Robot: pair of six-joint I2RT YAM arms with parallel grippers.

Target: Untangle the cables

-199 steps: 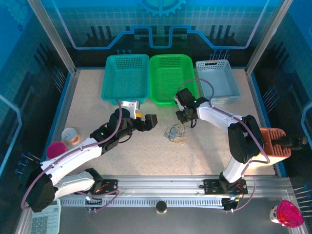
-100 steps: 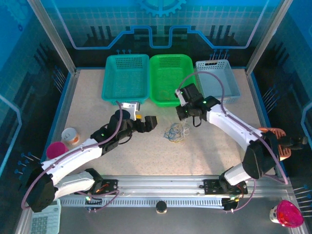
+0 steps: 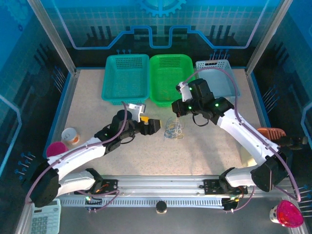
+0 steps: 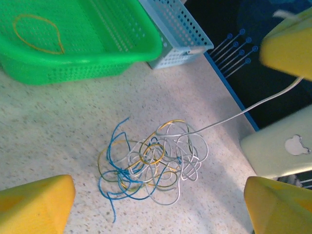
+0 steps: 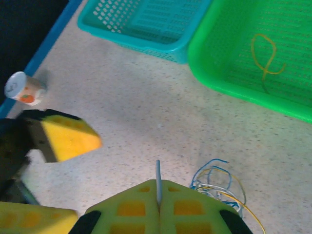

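The cables (image 3: 173, 129) lie in a small clump of white, blue and yellowish cords on the speckled table, in front of the green basket (image 3: 168, 78). My right gripper (image 3: 178, 109) hangs high above the clump's far side. In the right wrist view it (image 5: 158, 184) is shut on the end of a white cable (image 5: 158, 175), and the clump (image 5: 222, 187) lies to its right. That white cable (image 4: 234, 114) runs taut from the clump (image 4: 151, 163) up to the right gripper's yellow finger (image 4: 287, 44). My left gripper (image 3: 152, 126) sits just left of the clump and is open (image 4: 158, 197), holding nothing.
A yellowish cable loop (image 4: 39, 34) lies inside the green basket (image 4: 122, 56). A teal basket (image 3: 126, 77) and a light blue basket (image 3: 219, 80) flank it. A small cup (image 3: 70, 135) and a pink lid (image 3: 56, 148) stand at the left; an orange object (image 3: 273, 139) is at the right edge.
My right gripper has shut on a white cable and lifted up and left from the clump, drawing the cable taut. My left gripper has edged right toward the clump.
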